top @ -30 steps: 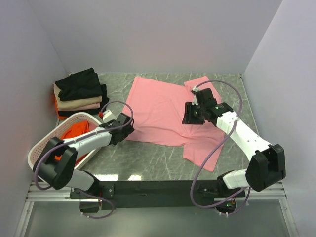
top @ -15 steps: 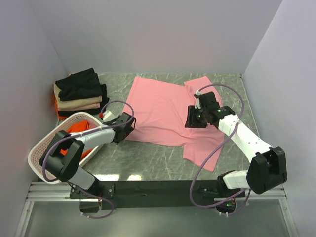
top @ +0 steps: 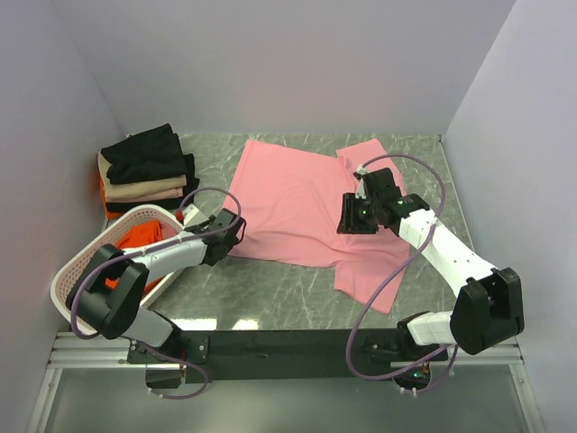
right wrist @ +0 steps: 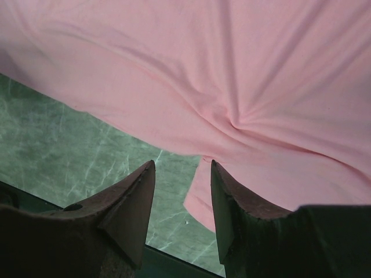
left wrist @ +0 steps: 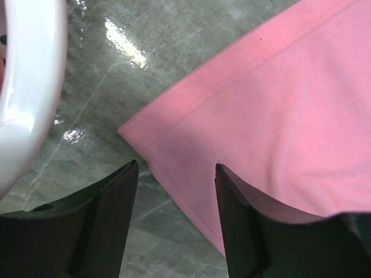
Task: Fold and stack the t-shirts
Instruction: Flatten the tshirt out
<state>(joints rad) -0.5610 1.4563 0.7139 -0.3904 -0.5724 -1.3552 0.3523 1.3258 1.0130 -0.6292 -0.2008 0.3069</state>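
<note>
A light pink t-shirt (top: 297, 203) lies spread on the green marble table. My left gripper (top: 236, 231) is open and empty, low at the shirt's near left corner (left wrist: 136, 128), its fingers straddling the hem. My right gripper (top: 348, 215) is open and empty above the shirt's right side, near a sleeve fold (right wrist: 232, 124). Folded black and beige shirts (top: 146, 167) are stacked at the back left. An orange-red shirt (top: 137, 242) lies in the white basket.
The white perforated basket (top: 86, 262) stands at the near left, its rim (left wrist: 29, 87) close beside my left gripper. Grey walls close in the table on three sides. The black mounting rail (top: 288, 345) runs along the near edge.
My left gripper has crept slightly toward the pink shirt's corner. My right gripper has shifted a little toward the near side over the shirt. Both stay open.
</note>
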